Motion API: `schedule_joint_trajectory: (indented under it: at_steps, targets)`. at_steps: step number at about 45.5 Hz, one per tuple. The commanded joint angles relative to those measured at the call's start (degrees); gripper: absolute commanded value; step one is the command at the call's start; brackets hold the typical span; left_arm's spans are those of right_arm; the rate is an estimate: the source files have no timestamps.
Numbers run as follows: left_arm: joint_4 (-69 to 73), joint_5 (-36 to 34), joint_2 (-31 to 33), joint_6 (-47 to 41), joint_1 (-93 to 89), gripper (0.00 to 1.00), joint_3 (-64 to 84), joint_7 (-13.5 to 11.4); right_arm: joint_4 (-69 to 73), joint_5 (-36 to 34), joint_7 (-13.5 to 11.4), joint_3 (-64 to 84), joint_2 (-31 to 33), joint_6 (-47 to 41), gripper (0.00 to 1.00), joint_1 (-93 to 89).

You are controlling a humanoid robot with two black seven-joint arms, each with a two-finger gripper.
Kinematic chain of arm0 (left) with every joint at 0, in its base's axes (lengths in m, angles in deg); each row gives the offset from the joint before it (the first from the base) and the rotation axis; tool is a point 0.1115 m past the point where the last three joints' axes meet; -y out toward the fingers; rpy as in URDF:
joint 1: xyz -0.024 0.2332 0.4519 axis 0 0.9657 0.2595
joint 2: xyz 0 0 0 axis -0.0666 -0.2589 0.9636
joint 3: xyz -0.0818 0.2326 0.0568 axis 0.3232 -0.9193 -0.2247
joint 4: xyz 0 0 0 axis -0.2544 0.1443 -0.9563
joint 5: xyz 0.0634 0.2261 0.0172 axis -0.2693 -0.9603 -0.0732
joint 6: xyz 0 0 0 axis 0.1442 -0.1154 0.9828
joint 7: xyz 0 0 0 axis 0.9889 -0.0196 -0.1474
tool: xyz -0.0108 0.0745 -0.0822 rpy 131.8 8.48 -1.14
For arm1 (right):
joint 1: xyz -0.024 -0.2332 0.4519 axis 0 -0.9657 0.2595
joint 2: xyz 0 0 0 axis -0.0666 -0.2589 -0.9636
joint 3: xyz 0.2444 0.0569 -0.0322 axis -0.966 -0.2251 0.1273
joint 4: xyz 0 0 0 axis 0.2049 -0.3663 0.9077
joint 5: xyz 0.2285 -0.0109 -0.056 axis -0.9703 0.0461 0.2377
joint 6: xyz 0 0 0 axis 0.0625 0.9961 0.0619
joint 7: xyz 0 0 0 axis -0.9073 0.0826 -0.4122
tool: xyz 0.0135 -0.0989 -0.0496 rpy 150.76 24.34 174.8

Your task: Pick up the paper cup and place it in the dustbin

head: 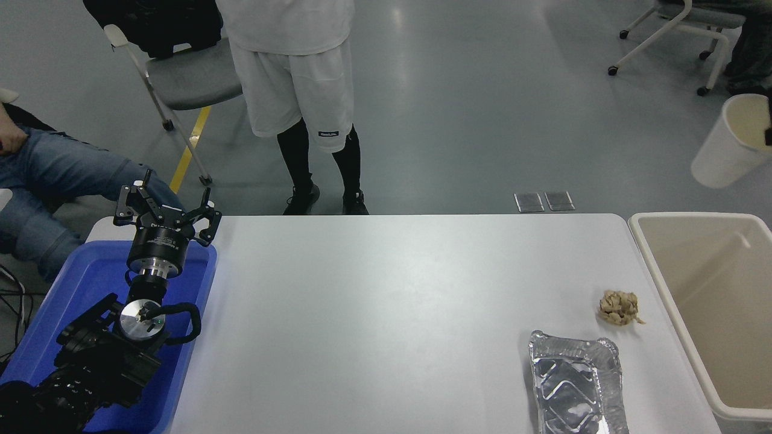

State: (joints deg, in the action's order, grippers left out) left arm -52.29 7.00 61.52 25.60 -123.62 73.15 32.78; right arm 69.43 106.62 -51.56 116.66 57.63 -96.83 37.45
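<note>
**White cup in the air above the beige bin**

White tapered paper cup [727,144] with a pale cream inside hangs tilted at the right edge, high over the floor, beyond the far end of the large beige plastic dustbin [657,274]. Of my right pincer [769,134] only a dark sliver shows at the cup's rim, so I cannot tell how its fingers stand. My left pincer [166,211] rests spread apart over the blue plastic tray [199,301]. On the white table [374,313] lie a tan paper wad [619,307] and a silver foil tray [576,383].

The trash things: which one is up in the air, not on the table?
The paper cup, at the far right above the dustbin. The foil tray and the paper wad both lie on the table.
</note>
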Motion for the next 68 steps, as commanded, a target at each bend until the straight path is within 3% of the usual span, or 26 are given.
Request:
schedule_joint_trajectory:
  at_steps: [1, 19, 39, 49, 68]
  targets:
    - [0.0, 0.0, 0.0, 0.0, 0.0, 0.99, 0.0, 0.0, -5.4, 1.7, 0.0, -0.5, 6.4, 0.0, 0.0, -6.9]
    - [0.0, -0.1, 0.0, 0.1, 0.0, 0.99, 0.0, 0.0, -12.9, 1.4, 0.0, -7.1, 11.0, 0.0, 0.0, -20.7]
    - [0.0, -0.1, 0.0, 0.1, 0.0, 0.99, 0.0, 0.0, -28.8, 0.5, 0.0, -36.6, 10.7, 0.4, 0.0, -55.1]
    - [0.0, -0.1, 0.0, 0.1, 0.0, 0.99, 0.0, 0.0, -31.7, 0.4, 0.0, -43.7, 6.4, 11.6, 0.0, -65.2]
    - [0.0, -0.1, 0.0, 0.2, 0.0, 0.99, 0.0, 0.0, -38.4, -11.5, 0.0, -46.3, -2.9, 34.2, 0.0, -78.6]
